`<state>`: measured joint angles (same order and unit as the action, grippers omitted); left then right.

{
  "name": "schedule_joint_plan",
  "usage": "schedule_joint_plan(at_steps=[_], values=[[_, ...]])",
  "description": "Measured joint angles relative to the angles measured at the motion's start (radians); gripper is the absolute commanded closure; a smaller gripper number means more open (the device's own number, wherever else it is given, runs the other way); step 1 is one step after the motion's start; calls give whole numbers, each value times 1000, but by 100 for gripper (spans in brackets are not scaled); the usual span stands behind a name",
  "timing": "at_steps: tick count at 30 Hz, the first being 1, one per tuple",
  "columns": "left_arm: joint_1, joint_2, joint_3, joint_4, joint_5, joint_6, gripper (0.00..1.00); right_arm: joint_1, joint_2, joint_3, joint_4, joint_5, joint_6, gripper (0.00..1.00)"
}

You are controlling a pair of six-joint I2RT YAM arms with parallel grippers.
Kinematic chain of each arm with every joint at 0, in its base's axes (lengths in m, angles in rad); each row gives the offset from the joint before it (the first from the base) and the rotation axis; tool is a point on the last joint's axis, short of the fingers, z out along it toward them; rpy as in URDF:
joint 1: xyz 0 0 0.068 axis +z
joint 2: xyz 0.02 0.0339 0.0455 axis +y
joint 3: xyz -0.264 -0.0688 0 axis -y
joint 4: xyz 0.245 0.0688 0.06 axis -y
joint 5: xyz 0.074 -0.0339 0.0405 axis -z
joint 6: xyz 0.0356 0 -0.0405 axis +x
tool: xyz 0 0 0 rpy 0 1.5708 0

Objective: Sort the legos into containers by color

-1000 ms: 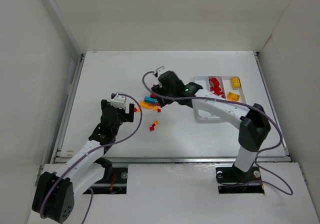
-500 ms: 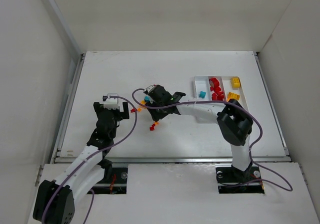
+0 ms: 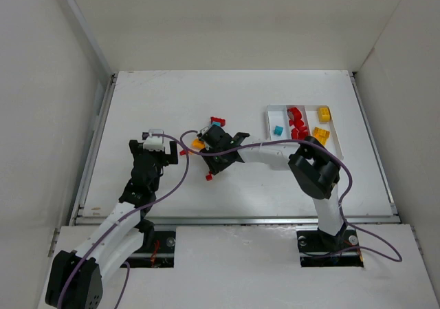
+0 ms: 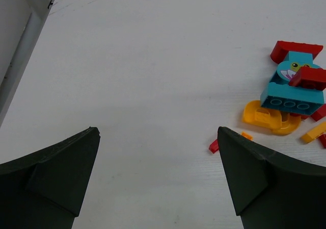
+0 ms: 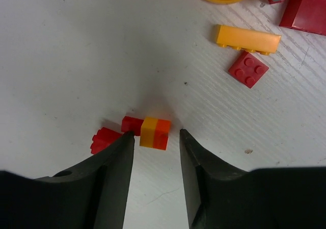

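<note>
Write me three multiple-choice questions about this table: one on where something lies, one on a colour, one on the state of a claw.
1. In which compartment of the tray does the teal brick lie?
A. the one nearest the loose pile
B. the middle one
C. the farthest one

2. What colour are the bricks in the middle compartment?
A. yellow
B. red
C. teal

3. How is the left claw?
A. shut on a brick
B. shut on the tray
C. open, holding nothing

Answers: 1 A, the top view shows it in that lane; 2 B, all bricks seen there are red; 3 C, its fingers stand wide apart above the table.
</note>
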<state>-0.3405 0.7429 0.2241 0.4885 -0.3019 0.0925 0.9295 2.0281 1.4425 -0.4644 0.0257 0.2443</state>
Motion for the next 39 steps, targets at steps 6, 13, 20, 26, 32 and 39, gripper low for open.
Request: schedule_joint_plan(at_steps=[6,13,20,26,32,39], values=[[4,-2,0,2,7,5,0,0,6,7,2,1,6,76],[11,-6,-1,2,14,16,0,0,6,11,2,24,8,100],[16,-7,-2,2,16,22,0,-110,-164,-74,-14,47,16,100],[24,-7,-3,5,26,23,0,-515,-445,-177,1,47,16,100],[26,-8,-5,9,33,23,0,-852,-487,-249,-32,96,13,92],[35,-18,-6,9,37,23,0,-1022,-357,-258,-89,158,-9,31]])
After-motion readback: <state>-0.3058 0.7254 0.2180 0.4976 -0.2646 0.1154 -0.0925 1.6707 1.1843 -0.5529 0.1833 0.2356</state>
